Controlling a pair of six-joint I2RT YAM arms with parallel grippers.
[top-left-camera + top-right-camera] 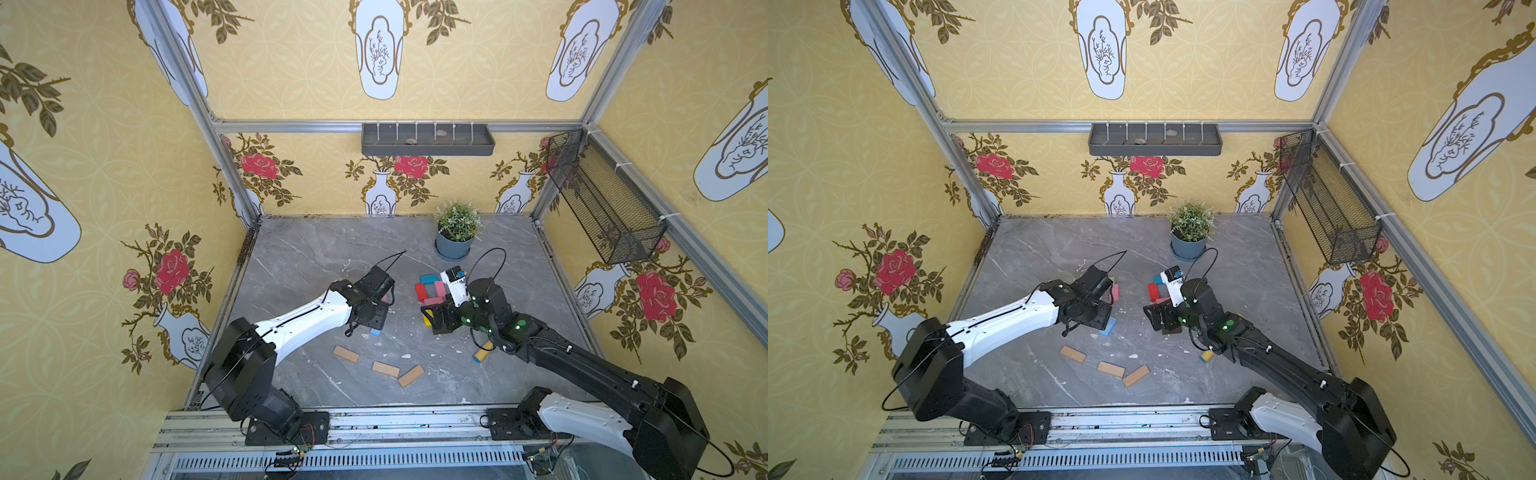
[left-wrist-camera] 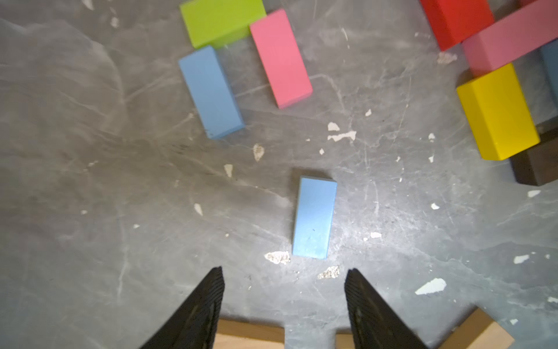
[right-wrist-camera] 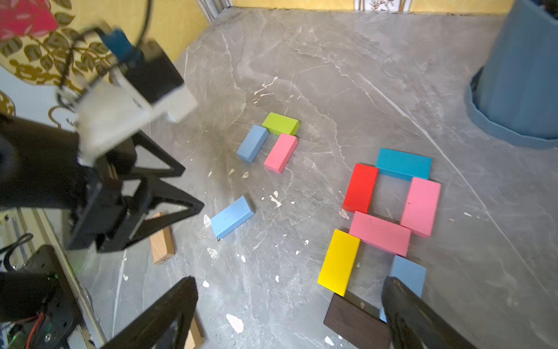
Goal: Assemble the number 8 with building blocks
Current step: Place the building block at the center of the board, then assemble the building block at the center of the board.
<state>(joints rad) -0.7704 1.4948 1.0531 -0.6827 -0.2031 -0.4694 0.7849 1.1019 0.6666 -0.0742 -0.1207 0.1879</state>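
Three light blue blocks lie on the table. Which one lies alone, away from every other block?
The blue block just ahead of the left gripper. The others lie beside the green block and within the eight.

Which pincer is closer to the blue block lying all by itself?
Left. The left pincer hangs open right next to the lone blue block. The right pincer is farther away, over by the yellow block.

The counter (image 2: pixel 90 151) is looking like grey marble, smooth but scratched, with white chipped spots; the light blue block (image 2: pixel 314 217) is wearing smooth matt paint; the tan blocks (image 1: pixel 385 369) are showing bare wood with grain; the left tool (image 2: pixel 283 272) is showing fingers (image 2: pixel 205 311) of black, ribbed, matt plastic.
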